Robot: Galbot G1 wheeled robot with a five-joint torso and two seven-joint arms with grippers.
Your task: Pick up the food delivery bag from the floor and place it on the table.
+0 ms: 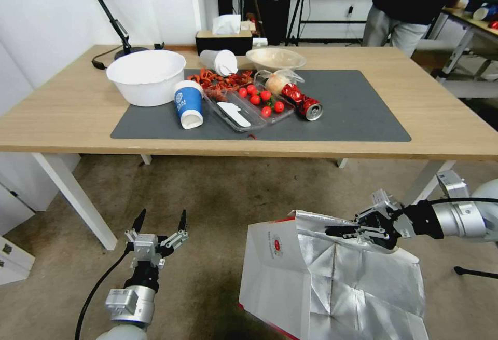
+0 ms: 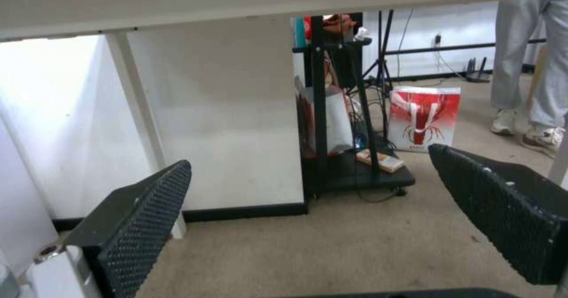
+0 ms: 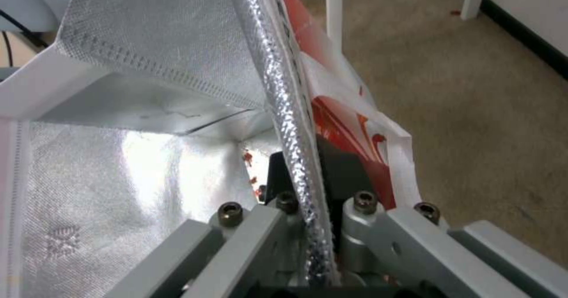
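Note:
The food delivery bag, white with red edges and a round red logo, stands tilted in front of the table, its foil lining showing. Its bottom is cut off by the picture's edge, so I cannot tell whether it rests on the floor. My right gripper is shut on the bag's upper rim. In the right wrist view the foil-lined bag wall runs between the closed fingers of the right gripper. My left gripper hangs open above the floor left of the bag, holding nothing, and the left gripper faces under the table.
The dark mat carries a white bowl, a blue cup, a clear tray of tomatoes and a red can. White table legs stand nearby. A small red-and-white bag sits by a black rack.

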